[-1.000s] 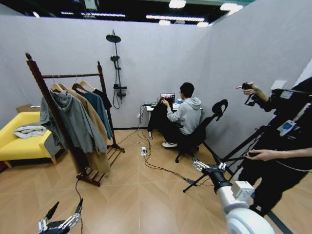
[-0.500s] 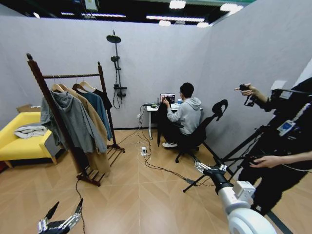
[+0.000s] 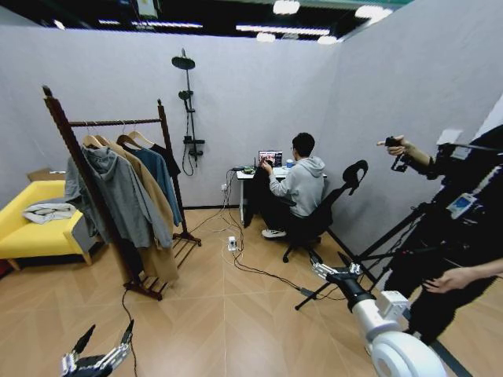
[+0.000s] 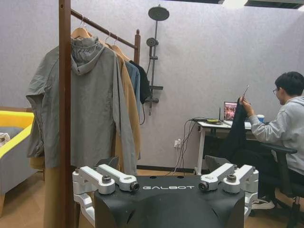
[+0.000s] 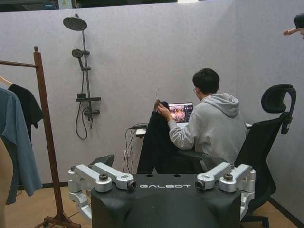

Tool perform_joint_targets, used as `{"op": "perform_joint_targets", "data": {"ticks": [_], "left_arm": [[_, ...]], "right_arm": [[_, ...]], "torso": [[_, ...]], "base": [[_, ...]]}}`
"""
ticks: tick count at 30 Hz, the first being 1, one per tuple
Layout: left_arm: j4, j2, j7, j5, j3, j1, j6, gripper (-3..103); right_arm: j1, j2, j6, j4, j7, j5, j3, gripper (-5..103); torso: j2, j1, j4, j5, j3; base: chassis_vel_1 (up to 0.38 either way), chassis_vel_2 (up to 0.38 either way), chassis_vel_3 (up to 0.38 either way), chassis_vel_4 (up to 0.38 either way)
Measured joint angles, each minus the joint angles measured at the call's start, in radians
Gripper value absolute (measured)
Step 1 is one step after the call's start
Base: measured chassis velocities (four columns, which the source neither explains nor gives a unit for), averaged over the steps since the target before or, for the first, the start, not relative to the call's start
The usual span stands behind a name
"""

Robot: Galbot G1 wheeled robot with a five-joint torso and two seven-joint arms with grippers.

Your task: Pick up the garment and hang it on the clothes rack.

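We see the garment [image 5: 153, 142] hanging dark and long beside the desk [image 3: 250, 172] at the back wall, held up by the hand [image 5: 158, 105] of a seated person; its hook seems to stick up just above that hand, though it is too thin to be sure. It is well apart from both grippers, across the open floor [image 3: 228, 314].

The rack [image 3: 78, 169] stands at the room's left, a grey hoodie [image 3: 118, 196] at its near end, then a tan coat [image 3: 153, 212], a blue shirt [image 3: 163, 177] and a black top [image 3: 167, 153] toward its far post. A yellow sofa [image 3: 31, 232] sits behind it against the left wall.

Our left gripper [image 3: 100, 349] hangs low at the head view's bottom left edge, its two dark fingers [image 3: 126, 332] spread wide with nothing between them. Our right gripper [image 3: 333, 269] reaches forward over the floor, pointed toward the desk; its fingers [image 3: 318, 269] stand parted and hold nothing. In the right wrist view the garment shows straight ahead, above the gripper body [image 5: 161, 202] and far off.
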Motion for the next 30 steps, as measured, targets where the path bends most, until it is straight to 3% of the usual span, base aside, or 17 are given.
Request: {"op": "perform_joint_targets", "data": {"ticks": [30], "left_arm": [[0.0,0.0,0.0,0.0,0.0,0.0,0.0,100]], "right_arm": [[0.0,0.0,-0.003,0.002,0.005,-0.001,-0.001,100]], "torso": [[0.0,0.0,0.0,0.0,0.0]], "base": [[0.0,0.0,0.0,0.0]]}}
